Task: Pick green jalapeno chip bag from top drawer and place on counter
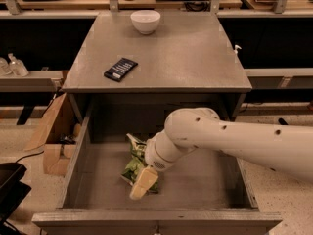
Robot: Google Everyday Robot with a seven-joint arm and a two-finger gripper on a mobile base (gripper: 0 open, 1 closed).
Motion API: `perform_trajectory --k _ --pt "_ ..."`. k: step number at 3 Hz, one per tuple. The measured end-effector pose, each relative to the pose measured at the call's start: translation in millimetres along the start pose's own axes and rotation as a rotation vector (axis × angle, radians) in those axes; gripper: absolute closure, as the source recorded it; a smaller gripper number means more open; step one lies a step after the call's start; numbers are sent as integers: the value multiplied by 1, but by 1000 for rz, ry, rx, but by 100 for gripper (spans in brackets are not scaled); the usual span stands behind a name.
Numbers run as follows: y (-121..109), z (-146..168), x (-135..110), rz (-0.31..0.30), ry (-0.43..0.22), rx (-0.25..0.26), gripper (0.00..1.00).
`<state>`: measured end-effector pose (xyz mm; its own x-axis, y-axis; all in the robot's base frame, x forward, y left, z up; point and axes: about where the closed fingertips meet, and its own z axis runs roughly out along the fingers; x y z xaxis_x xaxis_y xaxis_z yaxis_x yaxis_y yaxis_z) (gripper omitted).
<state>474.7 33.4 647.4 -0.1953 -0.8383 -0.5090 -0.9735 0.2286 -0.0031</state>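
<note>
The green jalapeno chip bag (pixel 133 163) lies on the floor of the open top drawer (pixel 93 180), left of centre, partly hidden by my arm. My gripper (pixel 143 183) reaches down into the drawer from the right, and its tan fingers are over the near right part of the bag. The counter (pixel 171 53) is the grey cabinet top behind the drawer.
A white bowl (pixel 145 21) stands at the back of the counter. A flat black packet (pixel 120 68) lies on its front left. Cardboard boxes (pixel 51 141) sit on the floor left of the cabinet. Wooden benches with cables run along the back.
</note>
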Motion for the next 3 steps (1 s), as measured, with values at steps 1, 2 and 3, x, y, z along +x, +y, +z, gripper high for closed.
perform_trajectory --k 1,2,3 --pt "9 45 -10 -10 -1 -22 15" --pt "14 86 -19 -48 3 -39 39" --pt "15 85 -23 -52 2 -41 61"
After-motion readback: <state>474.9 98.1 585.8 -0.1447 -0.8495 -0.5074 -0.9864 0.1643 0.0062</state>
